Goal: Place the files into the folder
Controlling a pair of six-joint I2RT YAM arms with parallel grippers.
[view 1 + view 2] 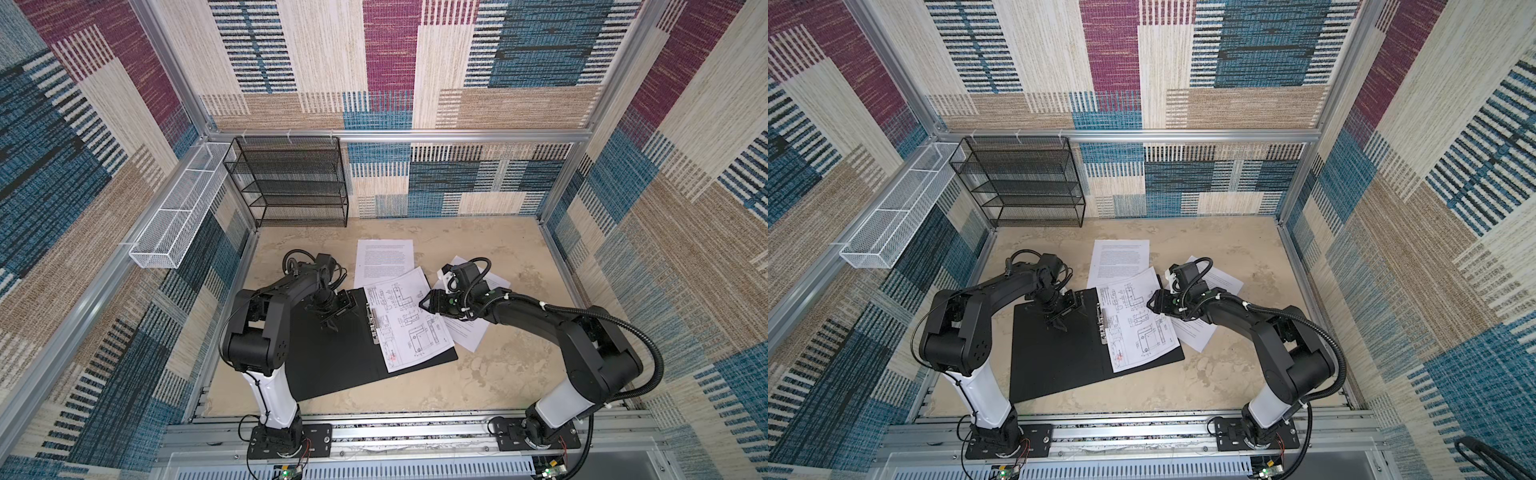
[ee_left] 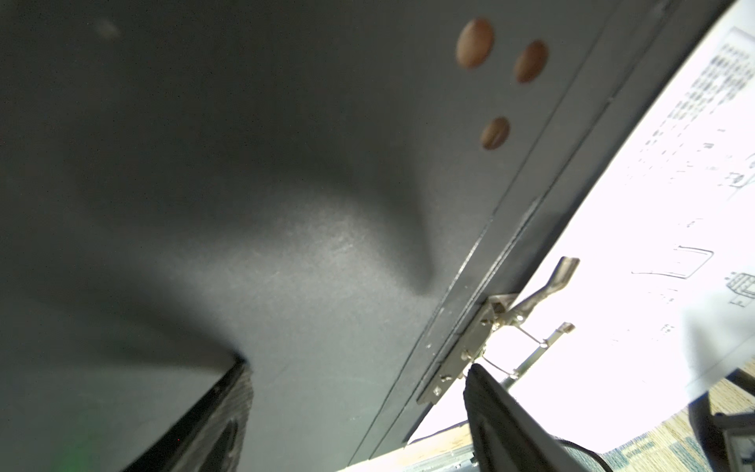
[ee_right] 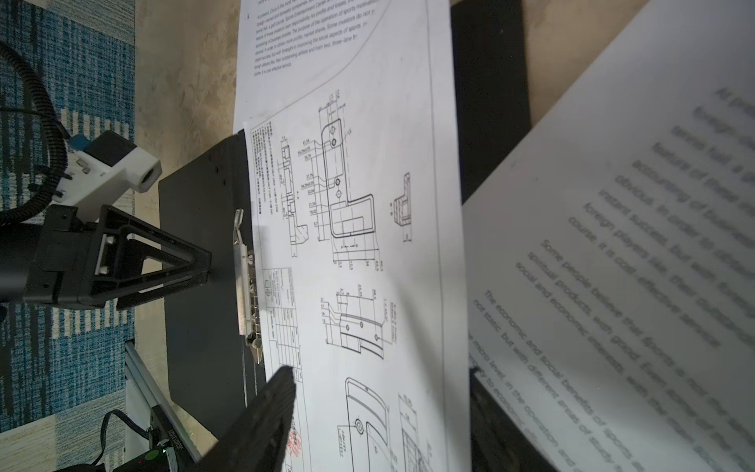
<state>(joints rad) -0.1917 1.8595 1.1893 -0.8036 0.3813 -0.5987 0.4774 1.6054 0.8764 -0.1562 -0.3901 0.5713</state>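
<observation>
Patchwork carpet in blue, beige and plum lines the walls around the mottled beige table [image 1: 498, 374]. At the back left we see a black mesh rack [image 1: 291, 183] and, on the side wall, a white mesh basket [image 1: 174, 216].

Near the middle of the table the folder [image 1: 332, 365] lies open, black inside up, with its metal clip [image 1: 374, 324] along the spine. A drawing sheet [image 1: 409, 328] lies on the folder's right half, its edge at the clip and its far corner reaching past the folder onto a text sheet [image 1: 384, 257] that rests on the table behind. We cannot tell whether the clip pins it. Another text sheet [image 1: 471, 336] lies just beside the folder on the right, partly under the right arm.

Our left tool [image 1: 330, 327] points down at the folder's bare left half, spread wide and grasping nothing. Our right tool [image 1: 424, 304] hangs low over the drawing sheet; in the wrist view its fingers [image 3: 265, 412] stand apart, released, with the paper lying flat beneath them.
</observation>
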